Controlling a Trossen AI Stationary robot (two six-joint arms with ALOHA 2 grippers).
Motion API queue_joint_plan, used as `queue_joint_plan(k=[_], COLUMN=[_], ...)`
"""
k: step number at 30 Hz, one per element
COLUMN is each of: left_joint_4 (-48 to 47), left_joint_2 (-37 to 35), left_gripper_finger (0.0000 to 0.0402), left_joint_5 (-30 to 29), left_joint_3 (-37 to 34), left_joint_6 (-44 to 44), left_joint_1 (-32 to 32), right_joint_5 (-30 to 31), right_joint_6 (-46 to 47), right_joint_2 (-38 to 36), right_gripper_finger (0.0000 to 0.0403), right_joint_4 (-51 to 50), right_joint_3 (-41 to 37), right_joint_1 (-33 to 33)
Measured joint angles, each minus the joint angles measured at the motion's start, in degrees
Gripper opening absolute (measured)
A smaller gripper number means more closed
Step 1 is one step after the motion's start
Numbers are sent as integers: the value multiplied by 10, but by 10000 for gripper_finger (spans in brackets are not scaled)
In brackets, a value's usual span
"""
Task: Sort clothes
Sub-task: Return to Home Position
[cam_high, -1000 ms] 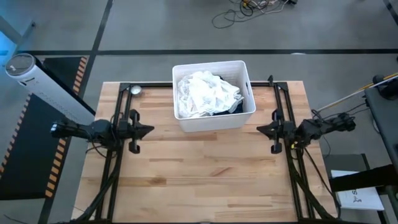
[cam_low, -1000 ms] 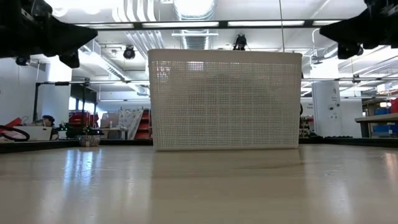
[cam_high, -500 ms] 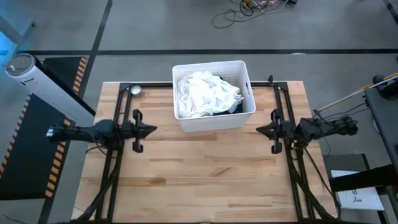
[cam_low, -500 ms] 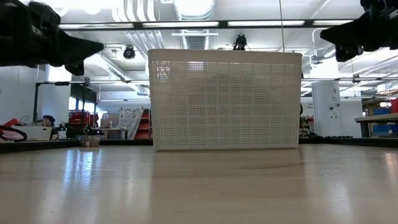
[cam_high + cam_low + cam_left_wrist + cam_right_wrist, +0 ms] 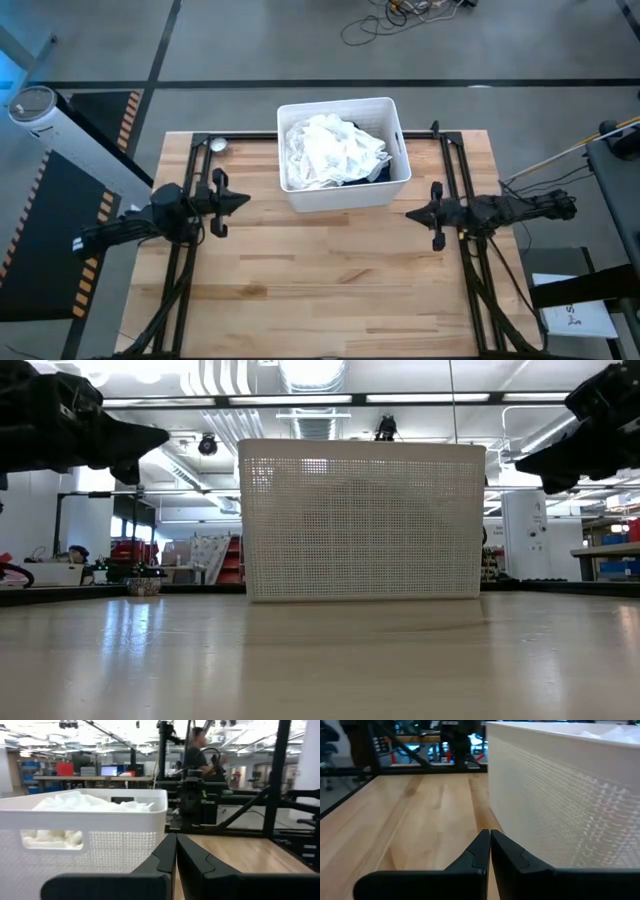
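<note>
The clothes [image 5: 332,150] lie heaped in a white basket [image 5: 343,192] at the table's far middle, mostly white pieces with a dark one [image 5: 378,172] at the right side. The white heap [image 5: 85,802] shows above the rim in the left wrist view. My left gripper [image 5: 246,201] hovers shut to the basket's left, pointing at it. My right gripper [image 5: 408,214] hovers shut to the basket's right, near its near corner. Both hold nothing.
The basket [image 5: 362,520] stands on the wooden table [image 5: 320,290], whose near half is bare wood. Black arm frames [image 5: 195,145] run along both sides. A person [image 5: 196,750] stands in the room beyond the table.
My left gripper has swung toward the table's far edge and the basket, its arm now slanting from the near left. My right gripper has tipped downward and sunk a little, shifting slightly toward the near edge. Both have stayed shut. The clothes have not moved.
</note>
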Motion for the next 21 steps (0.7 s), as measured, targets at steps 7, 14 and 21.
queue_joint_plan(k=[7,14,21], left_joint_4=[-13,-69,-62], left_joint_2=[18,23,38], left_gripper_finger=[0,0,0], left_joint_5=[-114,-156,-202], left_joint_3=[0,0,0], left_joint_6=[26,10,30], left_joint_1=[-52,-80,-80], right_joint_5=[21,59,27], right_joint_6=[-31,-82,-58], right_joint_2=[4,0,0], right_gripper_finger=[0,0,0], right_joint_4=[35,42,62], right_joint_3=[-7,-9,-15], right_joint_1=[0,0,0])
